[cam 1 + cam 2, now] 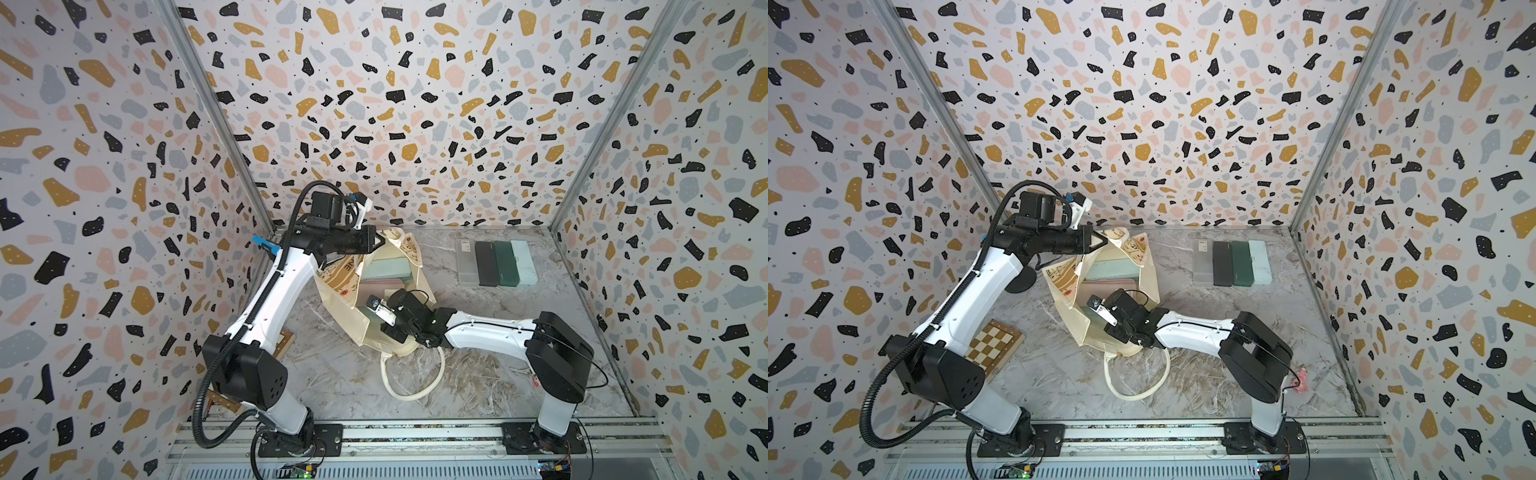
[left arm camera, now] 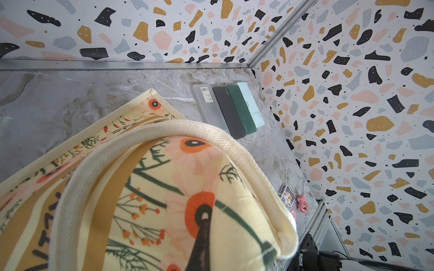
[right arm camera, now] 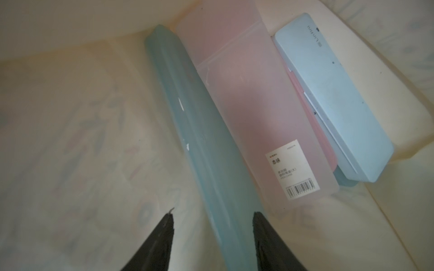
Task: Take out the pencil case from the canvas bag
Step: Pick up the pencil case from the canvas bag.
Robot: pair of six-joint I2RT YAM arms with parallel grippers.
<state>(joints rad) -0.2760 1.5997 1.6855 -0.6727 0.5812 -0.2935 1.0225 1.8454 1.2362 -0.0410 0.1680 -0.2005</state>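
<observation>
Pencil case (image 3: 206,140) (teal): found inside canvas bag (image 1: 336,282), beside pink case (image 3: 246,105) | right tool (image 3: 213,214): jaws spread, set astride the case | left tool (image 1: 377,241): clamped tight on bag rim

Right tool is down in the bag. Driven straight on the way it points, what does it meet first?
Probably the translucent teal pencil case, lying tilted in the canvas bag and running between the open jaws of the right tool; depth is hard to judge.
</observation>
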